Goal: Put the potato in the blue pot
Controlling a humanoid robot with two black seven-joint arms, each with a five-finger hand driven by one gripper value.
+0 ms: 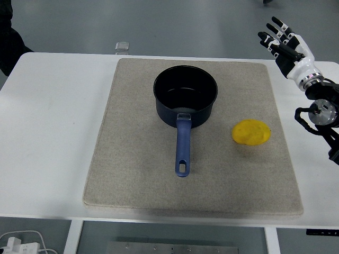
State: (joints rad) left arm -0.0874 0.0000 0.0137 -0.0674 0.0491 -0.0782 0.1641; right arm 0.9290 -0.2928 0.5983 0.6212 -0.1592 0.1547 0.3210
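Grey floor behind, white table [53,132] in front, beige mat [132,174] over most of it. Small clear container [122,47] at the far edge, around 11 o'clock from the pot. At mat centre, slightly far — blue pot [185,95], empty, dark inside, handle pointing to 6 o'clock. Yellow potato [251,132] lying on the mat at about 4 o'clock from the pot, near but apart, untouched. Right hand [286,45] raised at 1 o'clock from the potato, well apart, fingers spread, holding nothing. Left hand out of view.

Judged step: reaching for the potato. Best approached from above, fingers wrapping the rounded sides, then lifted clear of the pot's rim before release — avoiding the handle. No readable brands, labels or writing anywhere.
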